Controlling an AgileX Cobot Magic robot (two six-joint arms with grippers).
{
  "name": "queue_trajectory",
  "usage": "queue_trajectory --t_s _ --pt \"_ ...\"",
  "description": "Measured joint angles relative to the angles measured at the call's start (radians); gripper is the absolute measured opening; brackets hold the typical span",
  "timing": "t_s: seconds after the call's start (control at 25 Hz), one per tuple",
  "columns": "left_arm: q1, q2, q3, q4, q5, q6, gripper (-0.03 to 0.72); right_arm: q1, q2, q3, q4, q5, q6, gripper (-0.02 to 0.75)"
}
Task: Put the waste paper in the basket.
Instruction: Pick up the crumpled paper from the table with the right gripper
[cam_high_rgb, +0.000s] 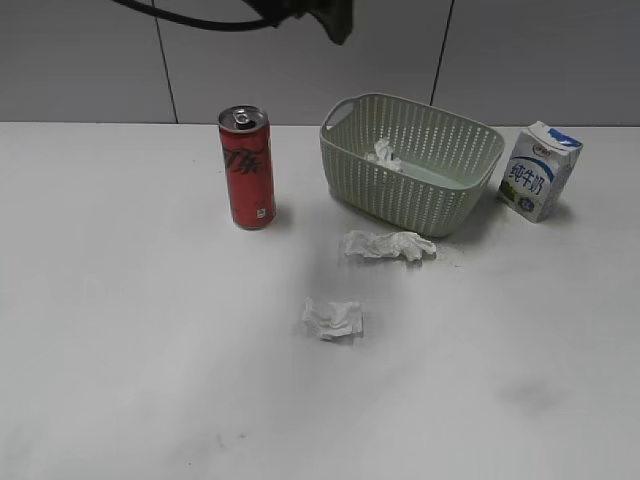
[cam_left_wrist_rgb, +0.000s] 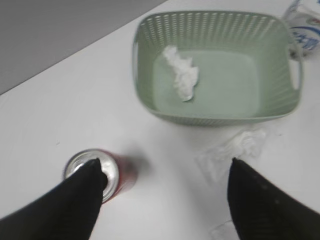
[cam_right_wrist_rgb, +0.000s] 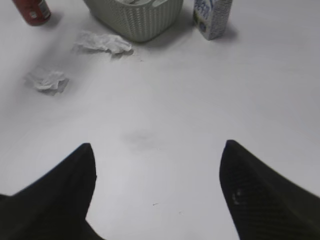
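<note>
The pale green basket (cam_high_rgb: 455, 185) stands at the back of the table and holds one white paper wad (cam_high_rgb: 383, 154), also seen from above in the left wrist view (cam_left_wrist_rgb: 181, 72). A second wad (cam_high_rgb: 388, 245) lies just in front of the basket (cam_left_wrist_rgb: 220, 112). A third wad (cam_high_rgb: 333, 319) lies nearer the front. Both loose wads show in the right wrist view, one (cam_right_wrist_rgb: 102, 42) by the basket (cam_right_wrist_rgb: 142, 22) and one (cam_right_wrist_rgb: 49, 80) further left. My left gripper (cam_left_wrist_rgb: 162, 167) is open and empty, high above the table. My right gripper (cam_right_wrist_rgb: 157, 150) is open and empty over bare table.
A red drinks can (cam_high_rgb: 247, 167) stands left of the basket, and shows under my left finger (cam_left_wrist_rgb: 107, 175). A white-and-blue milk carton (cam_high_rgb: 540, 170) stands right of the basket. A tiled wall runs behind the table.
</note>
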Motion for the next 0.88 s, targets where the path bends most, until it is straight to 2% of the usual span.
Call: queue_trajectory --t_s 0.2,0.32,0.52,0.64,0.88 --pt "0.033 -0.177 0.246 0.027 0.013 -0.034 0.571 0.000 0.226 -0.067 0.090 0.000 -0.166 0.582" --pt "0.115 -0.290 0.426 0.020 0.013 -0.044 0.571 0.000 0.382 -0.120 0.099 0.000 -0.269 0.582" --pt "0.315 -0.516 0.704 0.004 -0.043 -0.053 0.571 0.000 0.644 -0.229 0.107 0.008 -0.499 0.582" --pt "0.404 -0.670 0.842 0.002 -0.072 -0.054 0.571 0.015 0.811 -0.317 0.124 0.009 -0.611 0.582" --pt "0.480 -0.945 1.084 -0.003 -0.077 -0.064 0.571 0.095 1.131 -0.525 0.141 0.017 -0.762 0.550"
